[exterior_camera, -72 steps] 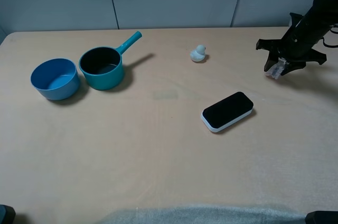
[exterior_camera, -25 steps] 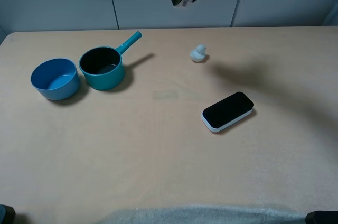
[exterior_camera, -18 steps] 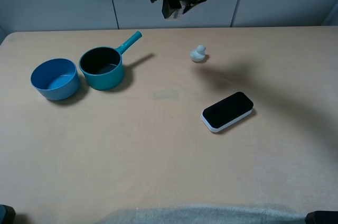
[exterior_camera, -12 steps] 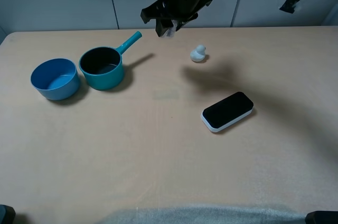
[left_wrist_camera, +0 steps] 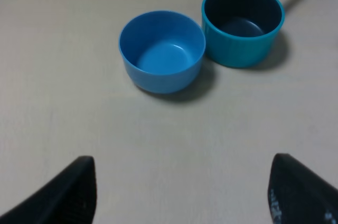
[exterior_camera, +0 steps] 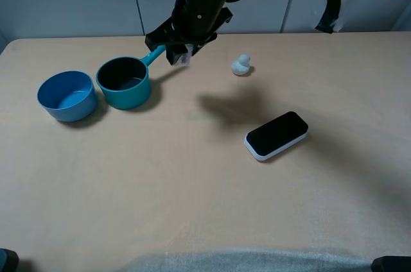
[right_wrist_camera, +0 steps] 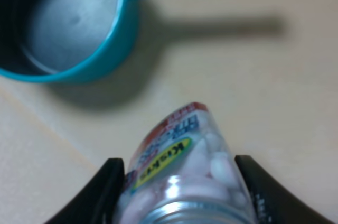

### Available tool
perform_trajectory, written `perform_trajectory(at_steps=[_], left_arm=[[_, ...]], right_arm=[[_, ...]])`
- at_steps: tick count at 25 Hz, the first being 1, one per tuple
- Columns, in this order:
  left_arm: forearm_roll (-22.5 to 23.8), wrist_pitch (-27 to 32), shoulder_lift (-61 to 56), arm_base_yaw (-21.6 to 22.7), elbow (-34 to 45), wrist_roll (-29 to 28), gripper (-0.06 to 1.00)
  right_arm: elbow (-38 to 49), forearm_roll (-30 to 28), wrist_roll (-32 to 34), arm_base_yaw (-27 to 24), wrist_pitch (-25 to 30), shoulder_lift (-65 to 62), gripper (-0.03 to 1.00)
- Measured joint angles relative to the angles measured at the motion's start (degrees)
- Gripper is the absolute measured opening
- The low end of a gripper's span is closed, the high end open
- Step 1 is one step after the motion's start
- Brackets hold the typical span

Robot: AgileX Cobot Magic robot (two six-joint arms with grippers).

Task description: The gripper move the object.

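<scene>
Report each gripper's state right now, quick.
Left gripper: open, fingers spread wide, holding nothing.
Right gripper: shut on the jar.

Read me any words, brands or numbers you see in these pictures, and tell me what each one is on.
"KisKys", roughly, on a yellow strip of the label on the glass jar; the letters are blurred.
White print on the label's red band: too blurred to read.
No text visible on the teal saucepan, blue bowl, white duck or black device.
</scene>
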Motion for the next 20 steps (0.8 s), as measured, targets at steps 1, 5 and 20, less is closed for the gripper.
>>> perform_trajectory(at_steps=[1, 5, 20], left_arm=[[0.0, 0.0, 0.0, 0.0, 0.0, 0.0, 0.74], [0.0, 0.0, 0.0, 0.0, 0.0, 0.0, 0.74], [0.0, 0.0, 0.0, 0.0, 0.0, 0.0, 0.74]], right_arm=[[0.0, 0.0, 0.0, 0.6, 0.0, 0.4, 0.33], [0.1, 0.2, 0.0, 3.4, -0.1, 1.3, 0.33], [0.1, 1.0, -0.1, 8.4, -1.8, 5.7, 0.33]])
